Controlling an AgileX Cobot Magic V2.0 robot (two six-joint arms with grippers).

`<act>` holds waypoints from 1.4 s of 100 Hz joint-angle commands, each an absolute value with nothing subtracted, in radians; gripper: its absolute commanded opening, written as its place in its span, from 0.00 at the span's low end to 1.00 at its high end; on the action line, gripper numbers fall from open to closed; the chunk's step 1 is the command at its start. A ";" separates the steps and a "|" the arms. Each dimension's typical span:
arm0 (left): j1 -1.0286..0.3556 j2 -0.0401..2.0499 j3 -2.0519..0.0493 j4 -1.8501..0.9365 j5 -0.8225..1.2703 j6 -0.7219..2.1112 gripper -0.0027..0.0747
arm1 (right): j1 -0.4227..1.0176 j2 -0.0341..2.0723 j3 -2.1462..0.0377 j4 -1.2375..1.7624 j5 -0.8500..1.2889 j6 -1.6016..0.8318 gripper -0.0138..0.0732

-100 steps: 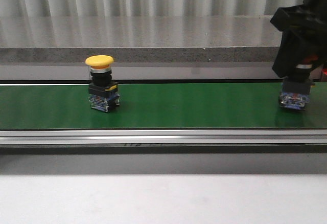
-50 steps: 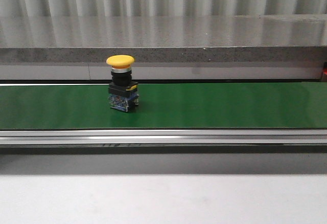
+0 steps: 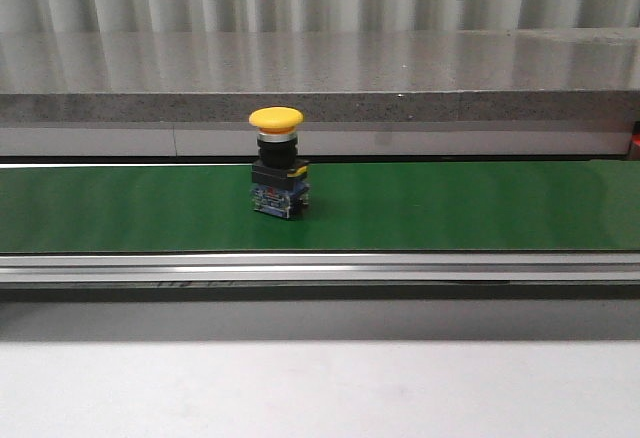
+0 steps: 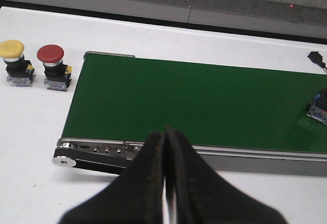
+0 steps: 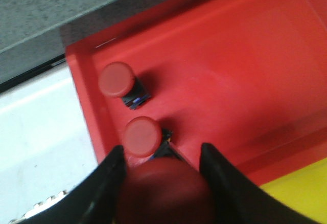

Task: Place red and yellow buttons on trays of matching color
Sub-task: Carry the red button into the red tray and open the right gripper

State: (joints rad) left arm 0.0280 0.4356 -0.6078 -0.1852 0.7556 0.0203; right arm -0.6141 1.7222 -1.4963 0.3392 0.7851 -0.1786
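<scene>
Front view: yellow button [image 3: 277,163] upright on the green belt [image 3: 450,208], left of frame centre; neither arm visible there. My left claw [image 4: 166,183]: fingers pressed together, gripping nothing, low centre of frame over the belt's near rail; a yellow spare [image 4: 14,63] and red spare [image 4: 53,67] stand side by side on the white surface [image 4: 30,127], upper left. My right claw [image 5: 161,175]: fingers clamped on a red button [image 5: 163,193] above the red tray [image 5: 245,70], bottom centre; two red buttons [image 5: 116,81] rest in that tray.
</scene>
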 commanded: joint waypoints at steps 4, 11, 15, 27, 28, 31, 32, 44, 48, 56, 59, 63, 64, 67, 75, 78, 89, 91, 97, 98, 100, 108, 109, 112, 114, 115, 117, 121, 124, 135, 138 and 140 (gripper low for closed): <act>0.020 0.442 -0.633 -0.206 0.690 0.022 0.01 | -0.635 1.745 -1.529 0.357 0.659 -0.177 0.35; 0.020 0.442 -0.633 -0.206 0.690 0.022 0.01 | -0.638 1.781 -1.529 0.357 0.630 -0.178 0.35; 0.020 0.442 -0.633 -0.206 0.690 0.022 0.01 | -0.639 1.801 -1.529 0.357 0.611 -0.178 0.35; 0.020 0.442 -0.633 -0.206 0.690 0.022 0.01 | -0.639 1.849 -1.529 0.357 0.571 -0.178 0.35; 0.020 0.442 -0.633 -0.206 0.690 0.022 0.01 | -0.639 1.854 -1.529 0.357 0.567 -0.178 0.35; 0.020 0.442 -0.633 -0.206 0.690 0.022 0.01 | -0.639 1.864 -1.529 0.357 0.556 -0.178 0.35; 0.020 0.442 -0.633 -0.206 0.690 0.022 0.01 | -0.639 1.869 -1.529 0.357 0.553 -0.178 0.35; 0.020 0.442 -0.633 -0.206 0.690 0.022 0.01 | -0.638 1.904 -1.529 0.357 0.517 -0.178 0.35; 0.020 0.442 -0.633 -0.206 0.690 0.022 0.01 | -0.637 1.915 -1.529 0.357 0.510 -0.178 0.35; 0.020 0.442 -0.633 -0.206 0.690 0.022 0.01 | -0.636 1.934 -1.529 0.357 0.493 -0.178 0.35; 0.020 0.442 -0.633 -0.206 0.690 0.022 0.01 | -0.636 1.937 -1.529 0.357 0.490 -0.178 0.35; 0.020 0.442 -0.633 -0.206 0.690 0.022 0.01 | -0.636 1.947 -1.529 0.357 0.486 -0.178 0.35; 0.020 0.442 -0.633 -0.206 0.690 0.022 0.01 | -0.636 1.947 -1.529 0.357 0.485 -0.178 0.35; 0.020 0.442 -0.633 -0.206 0.690 0.022 0.01 | -0.636 1.954 -1.529 0.357 0.484 -0.178 0.35; 0.020 0.442 -0.633 -0.206 0.690 0.022 0.01 | -0.636 1.971 -1.529 0.357 0.484 -0.178 0.35; 0.020 0.442 -0.633 -0.206 0.690 0.022 0.01 | -0.636 1.979 -1.529 0.357 0.485 -0.178 0.35; 0.020 0.442 -0.633 -0.206 0.690 0.022 0.01 | -0.636 1.995 -1.529 0.357 0.489 -0.178 0.35; 0.020 0.442 -0.633 -0.206 0.690 0.022 0.01 | -0.636 1.995 -1.529 0.357 0.491 -0.178 0.35; 0.020 0.442 -0.633 -0.206 0.690 0.022 0.01 | -0.636 1.995 -1.529 0.357 0.491 -0.178 0.39; 0.020 0.442 -0.633 -0.206 0.690 0.022 0.01 | -0.636 1.995 -1.529 0.357 0.491 -0.178 0.41; 0.020 0.442 -0.633 -0.206 0.690 0.022 0.01 | -0.636 1.995 -1.529 0.357 0.491 -0.178 0.44; 0.020 0.442 -0.633 -0.206 0.690 0.022 0.01 | -0.636 1.994 -1.529 0.357 0.491 -0.178 0.61; 0.020 0.442 -0.633 -0.206 0.690 0.022 0.01 | -0.636 1.994 -1.529 0.357 0.491 -0.178 0.63; 0.020 0.442 -0.633 -0.206 0.690 0.022 0.01 | -0.636 1.992 -1.529 0.357 0.493 -0.178 0.72; 0.020 0.442 -0.633 -0.206 0.690 0.022 0.01 | -0.636 1.992 -1.529 0.357 0.493 -0.178 0.77; 0.020 0.442 -0.633 -0.206 0.690 0.022 0.01 | -0.636 1.991 -1.529 0.357 0.494 -0.178 0.79; 0.020 0.442 -0.633 -0.206 0.690 0.022 0.01 | -0.636 1.990 -1.529 0.357 0.496 -0.178 0.83; 0.020 0.442 -0.633 -0.206 0.690 0.022 0.01 | -0.636 1.984 -1.529 0.357 0.501 -0.178 0.90; 0.020 0.442 -0.633 -0.206 0.690 0.022 0.01 | -0.636 1.979 -1.529 0.357 0.507 -0.178 0.93; 0.020 0.442 -0.633 -0.206 0.690 0.022 0.01 | -0.636 1.945 -1.529 0.357 0.516 -0.178 0.90; 0.020 0.442 -0.633 -0.206 0.690 0.022 0.01 | -0.636 1.932 -1.529 0.357 0.516 -0.178 0.90; 0.020 0.442 -0.633 -0.206 0.690 0.022 0.01 | -0.636 1.921 -1.529 0.357 0.517 -0.178 0.90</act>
State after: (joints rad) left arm 0.0280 0.4356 -0.6078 -0.1852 0.7556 0.0203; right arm -0.6333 2.0278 -1.5002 0.3495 0.5475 -0.1786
